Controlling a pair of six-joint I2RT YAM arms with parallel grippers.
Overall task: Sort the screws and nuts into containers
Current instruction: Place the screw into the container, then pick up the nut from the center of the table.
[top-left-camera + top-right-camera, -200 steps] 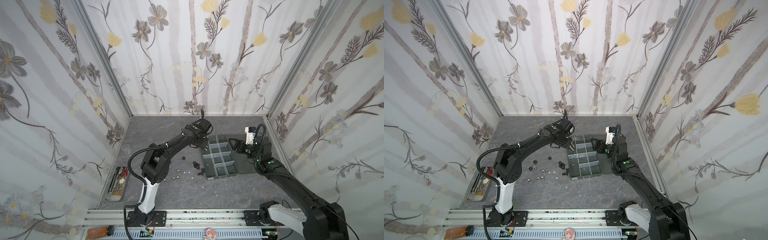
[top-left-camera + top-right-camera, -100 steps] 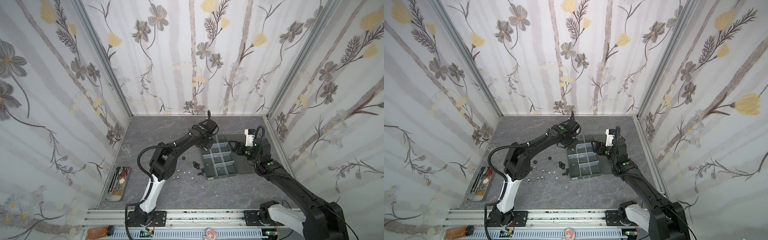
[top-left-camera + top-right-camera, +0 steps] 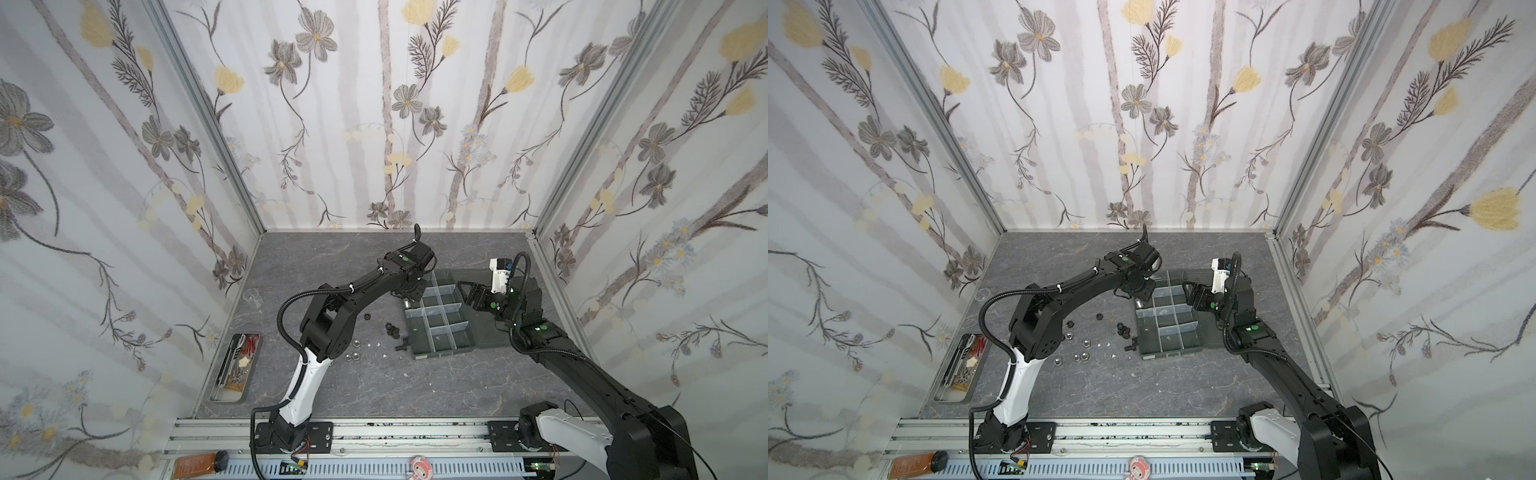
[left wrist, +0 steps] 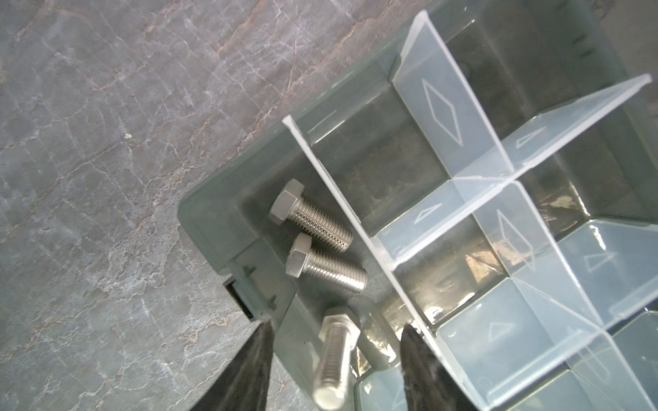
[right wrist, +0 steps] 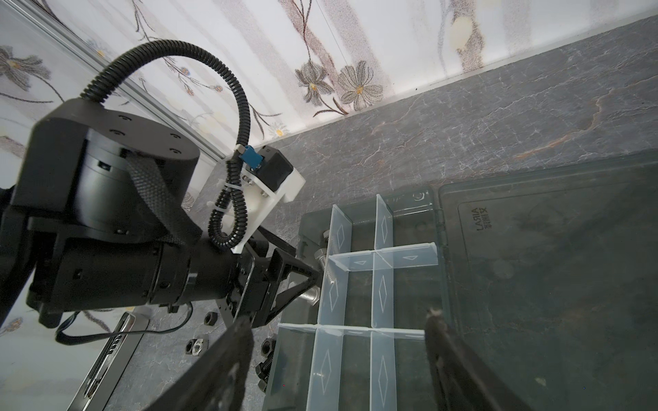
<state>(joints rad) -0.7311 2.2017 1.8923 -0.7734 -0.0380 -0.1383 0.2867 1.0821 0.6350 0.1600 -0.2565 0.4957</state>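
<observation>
The dark grey organizer box (image 3: 440, 353) (image 3: 1167, 355) lies open, its containers split by translucent dividers (image 4: 445, 106). My left gripper (image 4: 336, 356) (image 3: 411, 293) hangs open over the far-left corner compartment. Two silver screws (image 4: 309, 217) (image 4: 325, 265) lie there. A third screw (image 4: 334, 359), blurred, is loose between the jaws, touching neither finger. Black nuts (image 3: 368, 316) (image 3: 1123, 328) and silver nuts (image 3: 355, 343) (image 3: 1084, 356) lie on the table left of the box. My right gripper (image 5: 338, 356) (image 3: 466, 291) stands open and empty above the box's right side.
The box's flat lid (image 5: 552, 284) lies open to the right. A black bolt (image 3: 401, 347) sits by the box's left wall. A small clear cup (image 3: 252, 297) and a metal tray (image 3: 237, 365) of tools stand near the left wall.
My left arm swung right to the box's far-left corner, then its jaws opened and let the screw go. The right arm stayed put.
</observation>
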